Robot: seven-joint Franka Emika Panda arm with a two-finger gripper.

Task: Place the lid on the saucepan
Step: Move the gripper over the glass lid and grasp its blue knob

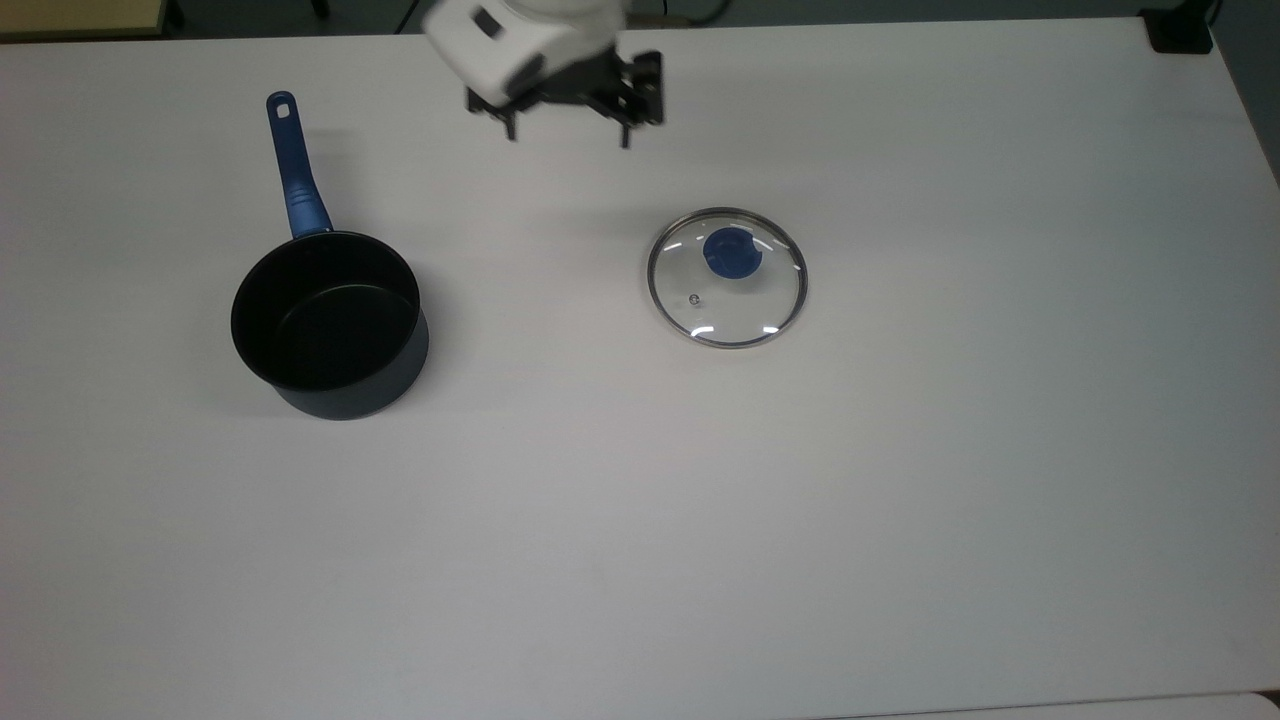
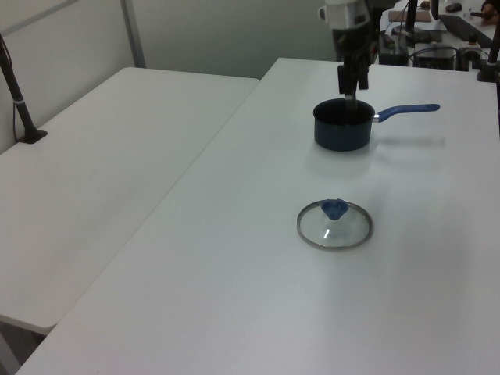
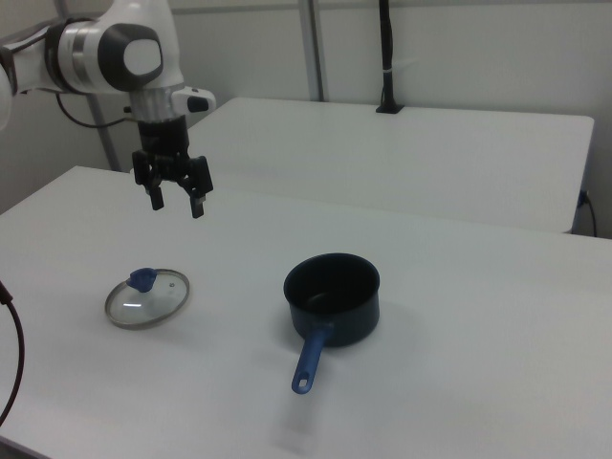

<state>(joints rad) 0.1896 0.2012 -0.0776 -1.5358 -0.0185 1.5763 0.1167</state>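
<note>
The lid [image 1: 727,277], clear glass with a metal rim and a blue knob, lies flat on the white table [image 1: 640,520]; it also shows as the lid [image 2: 334,225] and the lid [image 3: 147,296]. The saucepan [image 1: 330,325], black inside with a long blue handle, stands upright and empty to the top view's left, seen too as the saucepan [image 2: 343,123] and the saucepan [image 3: 332,298]. My gripper [image 1: 568,135] hangs open in the air, fingers pointing down, above the table between the two; it appears as the gripper [image 3: 177,204] and the gripper [image 2: 351,92].
A second white table [image 2: 101,172] adjoins on the left view's left. A black post [image 3: 386,57] is clamped at its far edge. A dark clamp [image 1: 1180,30] sits at the top view's upper right table corner.
</note>
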